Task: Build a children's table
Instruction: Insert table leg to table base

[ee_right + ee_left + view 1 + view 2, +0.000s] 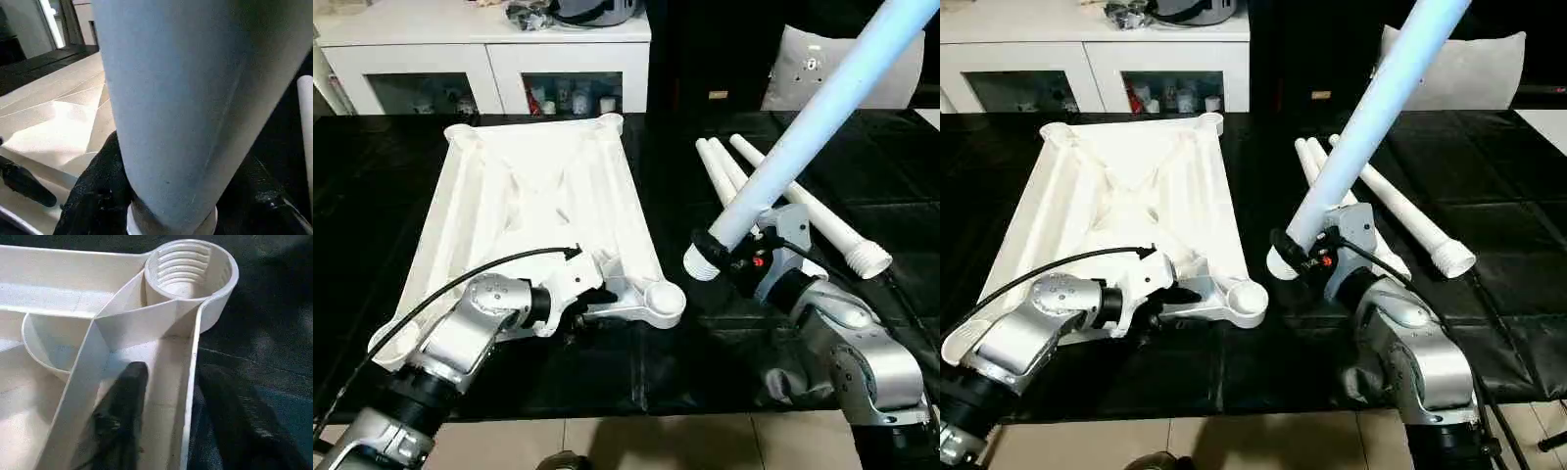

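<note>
Table top (529,196) underside up on black mat (705,352), left. Three loose legs (803,211) on mat to its right. Raised leg (822,108) slants above them. Cabinet (489,59) behind.

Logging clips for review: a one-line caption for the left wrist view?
Left gripper straddling the tabletop's rim wall beside a threaded corner socket.
</note>
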